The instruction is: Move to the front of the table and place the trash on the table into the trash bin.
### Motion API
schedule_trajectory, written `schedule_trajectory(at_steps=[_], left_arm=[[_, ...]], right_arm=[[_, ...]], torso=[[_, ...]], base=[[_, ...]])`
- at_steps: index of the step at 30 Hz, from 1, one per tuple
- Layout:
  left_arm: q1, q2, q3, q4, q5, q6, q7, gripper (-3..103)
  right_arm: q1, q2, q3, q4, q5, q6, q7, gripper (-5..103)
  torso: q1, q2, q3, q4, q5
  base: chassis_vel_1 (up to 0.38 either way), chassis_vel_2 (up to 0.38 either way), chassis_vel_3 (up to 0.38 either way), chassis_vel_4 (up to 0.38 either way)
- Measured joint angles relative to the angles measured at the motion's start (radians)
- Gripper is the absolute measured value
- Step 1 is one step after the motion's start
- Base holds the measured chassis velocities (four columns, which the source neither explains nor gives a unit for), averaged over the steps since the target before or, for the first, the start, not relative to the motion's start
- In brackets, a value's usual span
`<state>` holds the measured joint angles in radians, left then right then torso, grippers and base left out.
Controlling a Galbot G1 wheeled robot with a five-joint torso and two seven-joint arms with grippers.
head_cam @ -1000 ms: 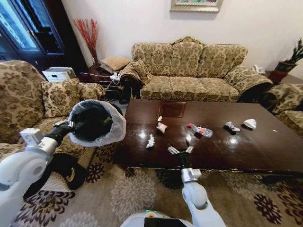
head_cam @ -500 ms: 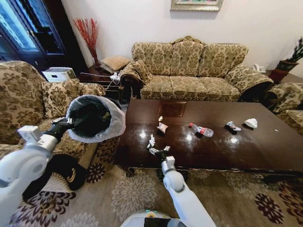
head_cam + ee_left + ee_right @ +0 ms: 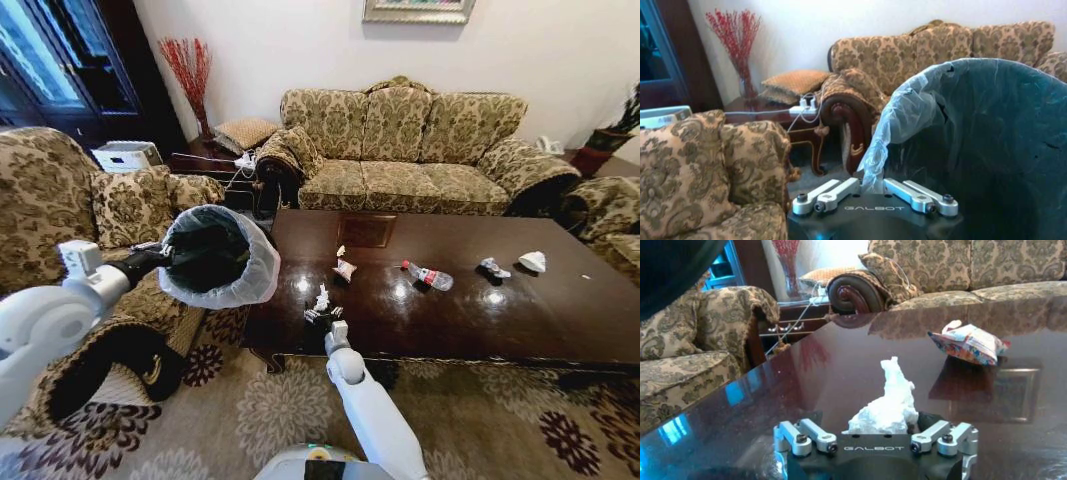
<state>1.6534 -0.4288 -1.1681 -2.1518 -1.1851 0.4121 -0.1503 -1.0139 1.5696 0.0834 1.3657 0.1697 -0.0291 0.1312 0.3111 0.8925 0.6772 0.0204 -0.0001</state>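
The dark glossy table (image 3: 520,320) carries the trash: a white paper wad (image 3: 321,297) near the front left edge, a crumpled wrapper (image 3: 344,268), a clear bottle (image 3: 427,276) with a red cap, and two more wads (image 3: 491,268) (image 3: 532,261) to the right. My right gripper (image 3: 322,314) is at the white wad, open. In the right wrist view the wad (image 3: 885,402) stands between the spread fingers of this gripper (image 3: 883,426), with the wrapper (image 3: 968,342) beyond. My left gripper (image 3: 163,257) (image 3: 872,186) is shut on the rim of the black lined trash bin (image 3: 215,255) (image 3: 987,145), held tilted just left of the table.
A patterned armchair (image 3: 60,215) stands at my left under the left arm. A long sofa (image 3: 400,150) runs behind the table and another armchair (image 3: 610,215) is at the far right. A side table with cables (image 3: 215,162) fills the back left corner. Patterned carpet (image 3: 520,420) lies before the table.
My right gripper has moved left along the table's front edge, from the middle to the white wad. The left arm has swung the bin a little toward the table.
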Motion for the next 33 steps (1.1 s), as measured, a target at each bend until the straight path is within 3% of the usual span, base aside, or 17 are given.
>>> schedule_trajectory(at_steps=[19,33], left_arm=[[0.009,0.077,0.01,0.014,-0.057,0.016,-0.017,0],[0.013,0.146,0.021,0.058,-0.101,0.021,-0.028,0]], right_arm=[[0.0,-0.009,0.005,-0.002,0.0,0.006,-0.027,41],[-0.049,-0.043,0.039,0.098,0.027,-0.006,-0.018,2]], torso=[[0.0,0.0,0.0,0.0,0.0001],[0.0,0.0,0.0,0.0001,0.0002]], base=[[0.0,0.0,0.0,0.0],[0.0,0.0,0.0,0.0]])
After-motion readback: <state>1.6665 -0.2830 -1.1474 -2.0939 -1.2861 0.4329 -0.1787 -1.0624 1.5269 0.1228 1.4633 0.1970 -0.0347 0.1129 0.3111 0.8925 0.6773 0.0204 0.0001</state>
